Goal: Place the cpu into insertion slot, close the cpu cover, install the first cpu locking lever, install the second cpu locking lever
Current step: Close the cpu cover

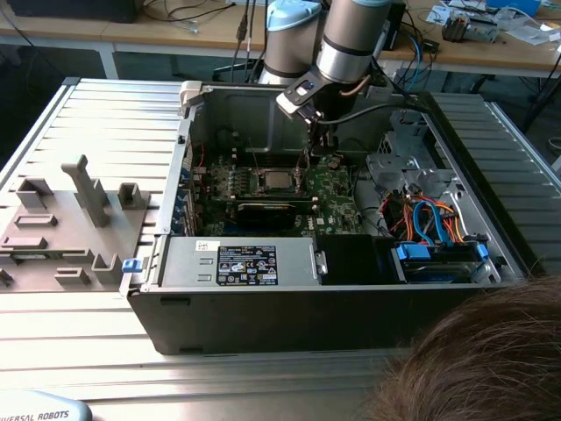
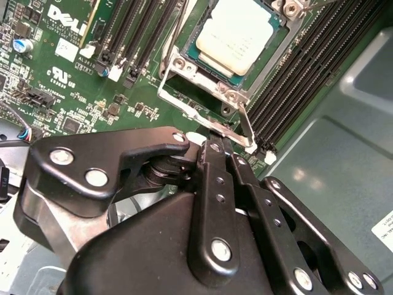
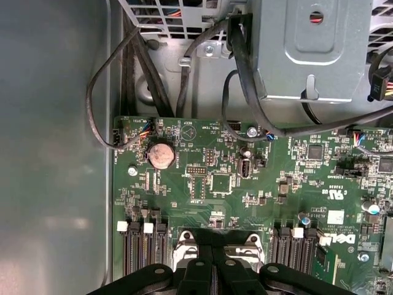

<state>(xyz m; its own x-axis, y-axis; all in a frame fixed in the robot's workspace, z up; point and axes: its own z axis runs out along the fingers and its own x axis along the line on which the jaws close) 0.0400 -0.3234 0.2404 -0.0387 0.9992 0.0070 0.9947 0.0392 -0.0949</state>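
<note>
"Two questions," said the first. "How did the pincer (image 2: 217, 145) stand, and where was the cpu (image 2: 236, 34)?"

"Its black fingers (image 2: 212, 184) were close together, with barely a gap at the tips. Whether they pinched anything, I could not tell. The cpu sat flat in the insertion slot (image 3: 245, 247) on the motherboard (image 2: 80, 80), a little apart from the tips, with the silver cpu cover (image 2: 209, 78) framing it."

"And between chip and tips?"

"A bent wire lever (image 2: 184, 109) ran from the slot's corner right up to the fingertips. A straighter lever (image 2: 246, 126) lay just beside them. In the exterior view the arm (image 1: 346, 44) reached down into the open computer case (image 1: 263, 307) on the ribbed worktop (image 1: 88, 105)."
</note>
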